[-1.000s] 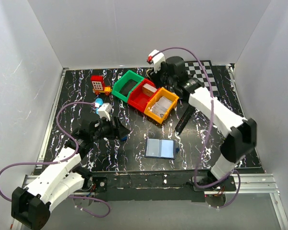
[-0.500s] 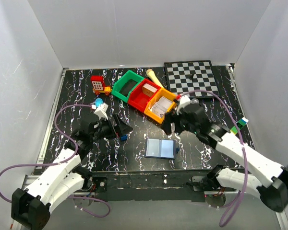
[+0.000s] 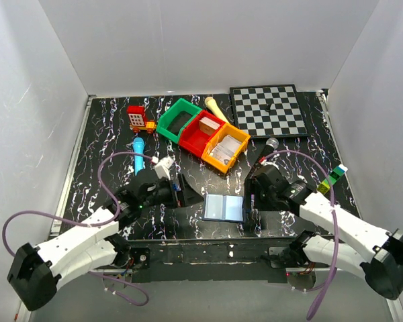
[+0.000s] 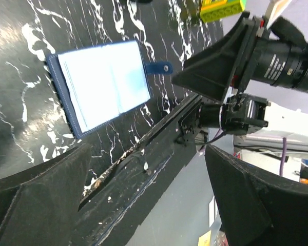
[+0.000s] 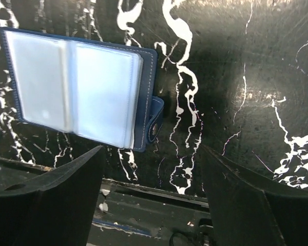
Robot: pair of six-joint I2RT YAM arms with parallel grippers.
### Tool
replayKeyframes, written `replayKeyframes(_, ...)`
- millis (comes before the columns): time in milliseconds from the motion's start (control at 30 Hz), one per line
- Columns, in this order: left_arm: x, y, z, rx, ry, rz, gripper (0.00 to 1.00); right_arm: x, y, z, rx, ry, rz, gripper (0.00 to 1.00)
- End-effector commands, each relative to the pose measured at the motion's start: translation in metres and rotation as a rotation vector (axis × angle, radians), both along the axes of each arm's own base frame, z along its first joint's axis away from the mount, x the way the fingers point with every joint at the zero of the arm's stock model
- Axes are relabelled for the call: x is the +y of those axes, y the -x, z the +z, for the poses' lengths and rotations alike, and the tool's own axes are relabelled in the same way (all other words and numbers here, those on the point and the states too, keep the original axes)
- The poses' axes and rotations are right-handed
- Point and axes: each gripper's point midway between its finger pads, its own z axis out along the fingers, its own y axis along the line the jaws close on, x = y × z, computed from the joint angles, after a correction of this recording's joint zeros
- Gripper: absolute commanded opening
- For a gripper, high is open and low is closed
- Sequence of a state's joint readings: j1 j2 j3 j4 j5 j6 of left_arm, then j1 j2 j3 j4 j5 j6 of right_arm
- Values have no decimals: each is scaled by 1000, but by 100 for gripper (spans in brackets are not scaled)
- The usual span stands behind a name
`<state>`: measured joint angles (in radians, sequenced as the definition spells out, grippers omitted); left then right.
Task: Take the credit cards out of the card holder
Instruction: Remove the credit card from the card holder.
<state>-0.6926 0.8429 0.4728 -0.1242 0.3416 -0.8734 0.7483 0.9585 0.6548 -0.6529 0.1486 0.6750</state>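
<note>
Card holder [image 3: 224, 208] lies open and flat, pale panels up, at the near middle of the table [image 3: 107, 134], close to the near edge. Its snap tab [image 5: 154, 120] sticks out on the right side.

Left gripper [image 3: 187, 193] sits just left of the holder, fingers spread wide, holding nothing. Right gripper [image 3: 250, 196] sits just right of it, fingers likewise spread and empty.

I cannot make out where a card edge begins under the sleeves.

Risks as I judge them:
- A finger catches the clear sleeve instead of a card.
- With nothing pinning it, the whole holder lifts, or skids toward the near edge.
- Both grippers close in on one small thing and may knock each other.
</note>
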Motion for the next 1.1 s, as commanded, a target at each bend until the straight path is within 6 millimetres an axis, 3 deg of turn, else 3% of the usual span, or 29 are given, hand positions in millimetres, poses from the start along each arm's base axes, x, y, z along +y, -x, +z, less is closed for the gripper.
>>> replayKeyframes(0, -19, -3, -4, 17, -39, 24, 91, -1, -2, -14, 54, 24, -69, 80)
replayKeyframes(300, -31, -11, -19, 21, -120, 46, 82, 5, -19, -28, 97, 42, -66, 51)
replayKeyframes(567, -37, -15, -35, 45, -168, 39, 79, 5, -16, -37, 131, 46, -52, 35)
replayKeyframes(700, -40, -16, -43, 60, -183, 32, 79, 5, -12, -39, 149, 42, -35, 13)
replayKeyframes(733, -42, -16, -43, 59, -184, 26, 78, 7, -12, -38, 150, 39, -27, 3)
replayKeyframes(967, -54, -20, -55, 83, -205, 8, 76, 11, -6, -24, 139, 3, 25, 1)
replayKeyframes(1067, -60, -21, -58, 84, -216, -6, 70, 19, -2, -18, 142, -40, 79, 1)
